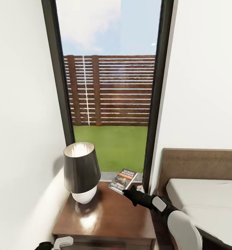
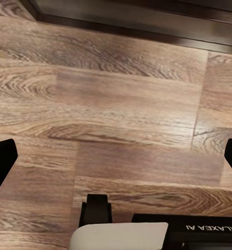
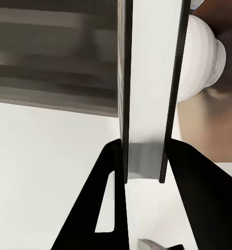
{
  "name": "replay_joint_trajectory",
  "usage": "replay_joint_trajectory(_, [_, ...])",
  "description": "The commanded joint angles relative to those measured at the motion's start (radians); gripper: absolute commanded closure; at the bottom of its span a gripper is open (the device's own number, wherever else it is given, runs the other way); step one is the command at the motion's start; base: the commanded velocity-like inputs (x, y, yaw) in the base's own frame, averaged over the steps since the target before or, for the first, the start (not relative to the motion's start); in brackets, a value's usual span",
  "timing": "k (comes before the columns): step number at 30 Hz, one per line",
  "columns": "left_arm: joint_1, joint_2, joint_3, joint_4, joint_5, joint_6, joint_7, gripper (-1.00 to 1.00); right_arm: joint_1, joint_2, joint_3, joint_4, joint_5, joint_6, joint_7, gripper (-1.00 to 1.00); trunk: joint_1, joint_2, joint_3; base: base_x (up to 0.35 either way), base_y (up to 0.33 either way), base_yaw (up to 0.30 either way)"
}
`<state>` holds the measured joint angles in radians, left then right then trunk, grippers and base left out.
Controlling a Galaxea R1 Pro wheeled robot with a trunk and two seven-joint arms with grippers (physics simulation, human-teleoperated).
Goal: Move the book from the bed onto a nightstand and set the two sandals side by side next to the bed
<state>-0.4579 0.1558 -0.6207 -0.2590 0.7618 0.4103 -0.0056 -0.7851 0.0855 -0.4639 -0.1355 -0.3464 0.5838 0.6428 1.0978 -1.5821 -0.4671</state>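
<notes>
My right gripper (image 1: 127, 191) is clenched on the book (image 1: 123, 180), holding it over the nightstand (image 1: 105, 217) at its 1 o'clock corner, near the lamp (image 1: 81, 172). The bed (image 1: 206, 198) lies at 3 o'clock. My left gripper (image 2: 116, 161) is released above the wooden floor (image 2: 110, 104).

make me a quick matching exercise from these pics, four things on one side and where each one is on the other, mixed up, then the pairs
Things:
1. book
2. lamp
3. bed
4. left pincer

Places or states:
A. to the right of the nightstand
B. open above the wooden floor
C. held in the right pincer over the nightstand's far right corner
D. standing at the nightstand's far left

Pairs: 1-C, 2-D, 3-A, 4-B
</notes>
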Motion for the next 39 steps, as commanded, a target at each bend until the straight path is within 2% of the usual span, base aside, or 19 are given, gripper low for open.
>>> replay_joint_trajectory(1, [-0.001, 0.003, -0.003, -0.002, 0.002, 0.004, -0.001, -1.00, 0.000, 0.001, -0.002, -0.002, -0.006, 0.008, -0.001, 1.00, 0.004, -0.008, -0.004, 0.000, 0.000, 0.000])
replay_joint_trajectory(7, [-0.003, 0.011, -0.004, -0.001, 0.002, 0.004, -0.001, -1.00, 0.000, 0.000, -0.003, -0.004, -0.008, 0.008, -0.008, 1.00, 0.027, -0.050, -0.023, 0.000, 0.000, 0.000])
replay_joint_trajectory(20, [-0.002, 0.013, -0.004, 0.001, 0.002, 0.004, 0.000, -1.00, 0.000, -0.005, -0.013, -0.006, -0.019, 0.009, -0.084, 1.00, 0.077, -0.141, -0.064, 0.000, 0.000, 0.000])
replay_joint_trajectory(39, [-0.002, 0.012, -0.006, 0.003, 0.001, 0.004, 0.001, -1.00, 0.000, -0.019, -0.016, -0.006, -0.018, 0.012, -0.091, 1.00, 0.150, -0.274, -0.123, 0.000, 0.000, 0.000])
